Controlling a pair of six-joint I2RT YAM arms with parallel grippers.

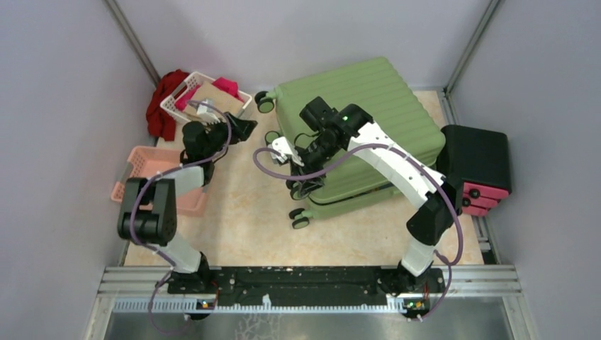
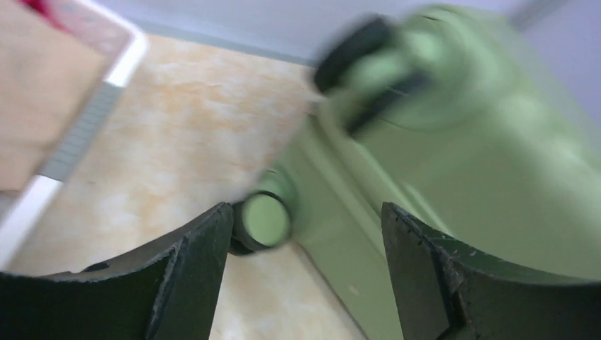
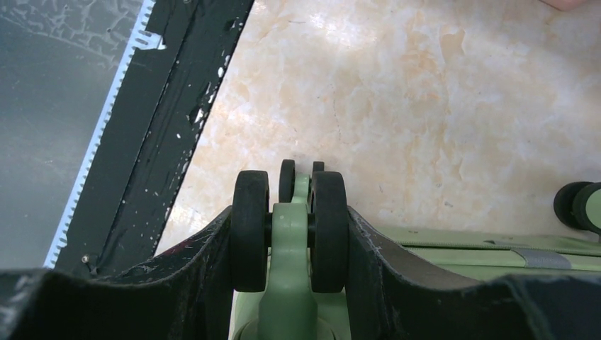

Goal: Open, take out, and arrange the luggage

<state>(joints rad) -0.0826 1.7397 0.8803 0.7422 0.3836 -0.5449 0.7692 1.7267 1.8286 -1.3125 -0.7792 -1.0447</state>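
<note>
While the luggage lies flat with both shells together and no lining showing, the task looks barely begun: opening, taking out and arranging all seem left to do. It fills the middle and right of the table, ribbed shell up, its wheeled end turned toward the left arm's side. No zip puller shows in any view, so I cannot tell whether the zip is undone.

At the near corner of that wheeled end, the right gripper is clamped on a twin caster wheel, one finger pressed against each black disc. I judge this a hold for steadying or turning the luggage, not yet for lifting the lid.

Off the far corner of the same end, the left gripper stands wide apart with nothing between its fingers. It points at the luggage's far wheels without touching them, though that view is blurred.

Farther out from the wheeled end sit a white basket with red and tan things in it and a pink basket, with a red cloth beyond the white one. Just beside the luggage's opposite end stands a black-and-pink case
</note>
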